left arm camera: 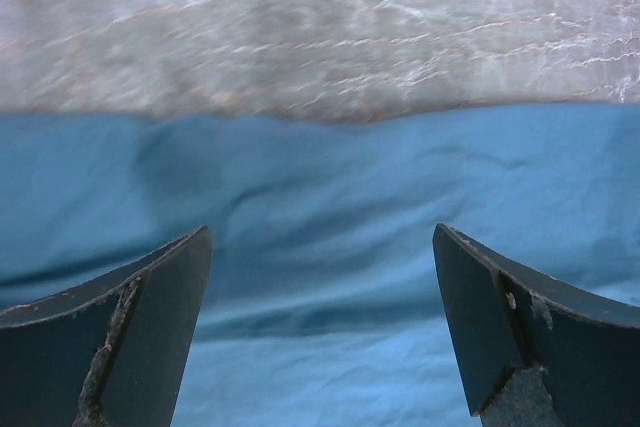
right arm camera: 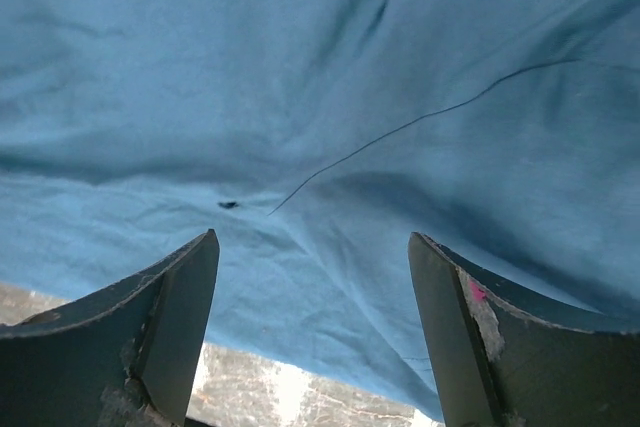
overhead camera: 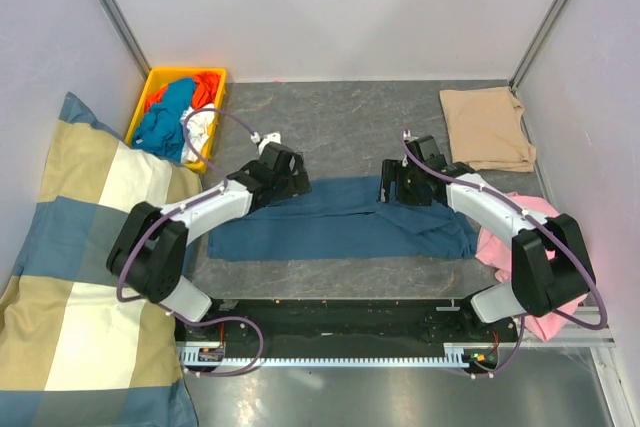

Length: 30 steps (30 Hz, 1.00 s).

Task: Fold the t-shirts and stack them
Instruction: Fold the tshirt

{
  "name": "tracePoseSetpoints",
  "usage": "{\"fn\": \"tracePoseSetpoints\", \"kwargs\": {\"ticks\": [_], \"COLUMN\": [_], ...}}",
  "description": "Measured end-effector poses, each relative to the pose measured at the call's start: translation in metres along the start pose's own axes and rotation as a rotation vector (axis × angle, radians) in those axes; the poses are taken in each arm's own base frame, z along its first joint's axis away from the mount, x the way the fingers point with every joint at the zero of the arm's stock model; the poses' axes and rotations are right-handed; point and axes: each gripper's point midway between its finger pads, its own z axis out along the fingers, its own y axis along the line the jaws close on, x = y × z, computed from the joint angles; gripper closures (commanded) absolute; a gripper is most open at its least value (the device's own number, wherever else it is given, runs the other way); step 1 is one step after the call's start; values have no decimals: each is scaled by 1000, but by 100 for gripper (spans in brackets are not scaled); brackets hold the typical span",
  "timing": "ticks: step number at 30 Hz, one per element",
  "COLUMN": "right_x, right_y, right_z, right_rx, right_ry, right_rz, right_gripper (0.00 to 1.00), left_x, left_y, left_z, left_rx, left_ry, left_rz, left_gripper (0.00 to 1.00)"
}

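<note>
Both claws gape wide and empty: the left gripper (left arm camera: 322, 232) and right gripper (right arm camera: 313, 237) hover just over the dark teal-blue trousers (overhead camera: 340, 215), a long band across the table (overhead camera: 340, 117). Pinch matching edges, both layers, so the fold lands square.

Pink garment (overhead camera: 540, 212) partly under right arm (overhead camera: 480, 202)
</note>
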Motion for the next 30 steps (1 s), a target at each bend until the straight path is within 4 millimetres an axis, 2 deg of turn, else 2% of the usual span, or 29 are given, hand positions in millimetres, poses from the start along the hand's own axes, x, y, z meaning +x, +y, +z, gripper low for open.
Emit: {"fn": "tracePoseSetpoints", "kwargs": {"ticks": [4, 6, 10, 13, 15, 17, 20, 23, 30], "right_x": [-5, -6, -11, -28, -46, -58, -72, -74, -59], "right_y": [-5, -10, -28, -37, -37, -35, -31, -32, -39], "right_z": [0, 0, -10, -46, -82, -116, -154, -170, -171], "right_rx": [34, 64, 177, 236, 229, 208, 183, 180, 208], "right_ry": [-21, -31, -76, -210, -340, -448, -554, -586, -542], "right_rz": [13, 27, 88, 150, 189, 217, 241, 247, 240], "right_gripper": [15, 15, 12, 12, 11, 11, 10, 9, 8], "left_x": [-5, -9, -18, -20, -19, -18, -16, -12, 6], "left_y": [-19, -30, -73, -109, -139, -162, -191, -210, -233], "left_z": [18, 26, 42, 53, 61, 69, 78, 86, 101], "left_rx": [9, 22, 112, 205, 302, 379, 503, 593, 711], "left_ry": [12, 14, 28, 49, 70, 90, 123, 150, 234], "left_rz": [39, 57, 120, 202, 279, 349, 457, 533, 624], "left_gripper": [2, 7, 8, 9, 9, 9, 10, 12, 19]}}
